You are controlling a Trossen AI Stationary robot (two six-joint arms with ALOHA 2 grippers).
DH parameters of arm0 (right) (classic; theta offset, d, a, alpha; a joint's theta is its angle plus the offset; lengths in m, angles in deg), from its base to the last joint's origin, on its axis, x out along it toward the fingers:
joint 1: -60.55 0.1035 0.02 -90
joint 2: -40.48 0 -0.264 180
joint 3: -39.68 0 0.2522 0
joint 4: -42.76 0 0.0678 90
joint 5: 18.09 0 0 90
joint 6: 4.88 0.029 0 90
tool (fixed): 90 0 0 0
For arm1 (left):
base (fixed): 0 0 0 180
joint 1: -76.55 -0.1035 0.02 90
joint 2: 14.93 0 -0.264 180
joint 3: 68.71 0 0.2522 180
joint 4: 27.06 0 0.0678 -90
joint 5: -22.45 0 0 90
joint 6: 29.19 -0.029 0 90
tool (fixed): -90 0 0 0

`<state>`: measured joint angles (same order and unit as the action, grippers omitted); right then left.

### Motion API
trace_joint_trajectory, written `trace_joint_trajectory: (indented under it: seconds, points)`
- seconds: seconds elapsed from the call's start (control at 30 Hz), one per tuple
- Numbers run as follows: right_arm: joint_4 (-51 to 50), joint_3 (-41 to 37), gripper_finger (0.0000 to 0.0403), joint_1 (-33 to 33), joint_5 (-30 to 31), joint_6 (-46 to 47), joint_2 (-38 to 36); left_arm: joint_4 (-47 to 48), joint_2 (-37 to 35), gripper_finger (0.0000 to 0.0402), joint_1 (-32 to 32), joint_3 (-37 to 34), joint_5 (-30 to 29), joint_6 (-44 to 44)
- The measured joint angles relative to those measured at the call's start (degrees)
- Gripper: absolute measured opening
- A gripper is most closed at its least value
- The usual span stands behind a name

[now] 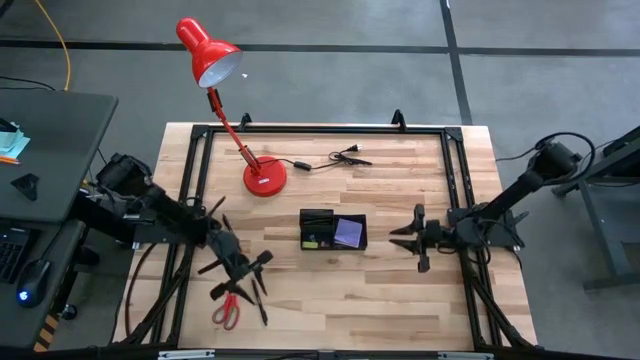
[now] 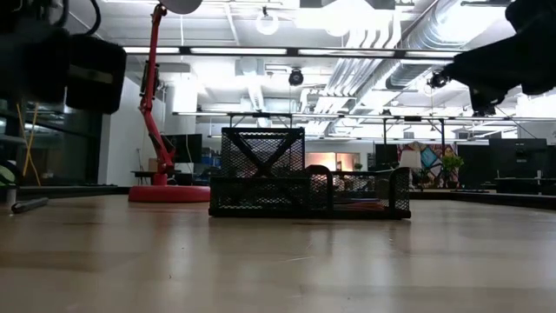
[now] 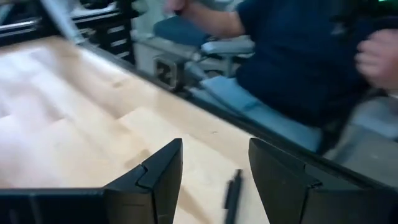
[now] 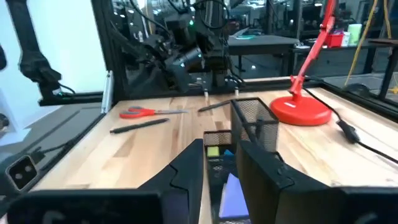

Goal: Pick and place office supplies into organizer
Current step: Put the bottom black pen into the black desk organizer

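The black mesh organizer (image 1: 320, 218) stands mid-table, with a purple sticky pad (image 1: 348, 232) lying in its right compartment. My right gripper (image 1: 408, 236) hovers open just right of it, its fingers level and aimed at the organizer (image 4: 255, 121) and the pad (image 4: 233, 196). Near the front left lie the red-handled scissors (image 1: 226, 310) and black pens (image 1: 262, 302). My left gripper (image 1: 260, 264) is open above them. A pen (image 3: 231, 196) lies flat on the table in the gap between its fingers, untouched.
A red desk lamp (image 1: 264, 177) stands behind the organizer, and its black cable (image 1: 345, 155) trails to the right. A black frame (image 1: 455, 180) borders the table. A person in dark blue (image 3: 298, 56) sits beyond the near edge. Bare wood lies at the front right.
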<state>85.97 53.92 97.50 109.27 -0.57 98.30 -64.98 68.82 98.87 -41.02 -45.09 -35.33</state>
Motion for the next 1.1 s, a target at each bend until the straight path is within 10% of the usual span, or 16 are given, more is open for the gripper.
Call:
trace_joint_trajectory:
  seconds: [0.17, 0.73, 0.93, 1.1]
  points:
    - [-3.37, 0.03, 0.0087, -0.25, -0.34, -0.76, -3.02, -1.86, 0.0, 0.0172, -0.2, -0.65, 6.43, -2.92]
    - [-21.93, -0.01, 0.0087, -0.48, 1.45, -6.78, -5.31, 3.9, 0.23, 0.0172, -1.44, -0.63, -8.56, -0.44]
    - [-24.68, -0.01, 0.0087, -0.48, 1.43, -6.86, -5.31, 0.41, 1.63, 0.0172, -0.32, -0.56, 1.55, -10.51]
    - [-25.08, -0.01, 0.0087, -0.48, 1.44, -6.81, -5.31, 0.57, 1.94, 0.0172, 2.44, -0.61, -7.73, -9.86]
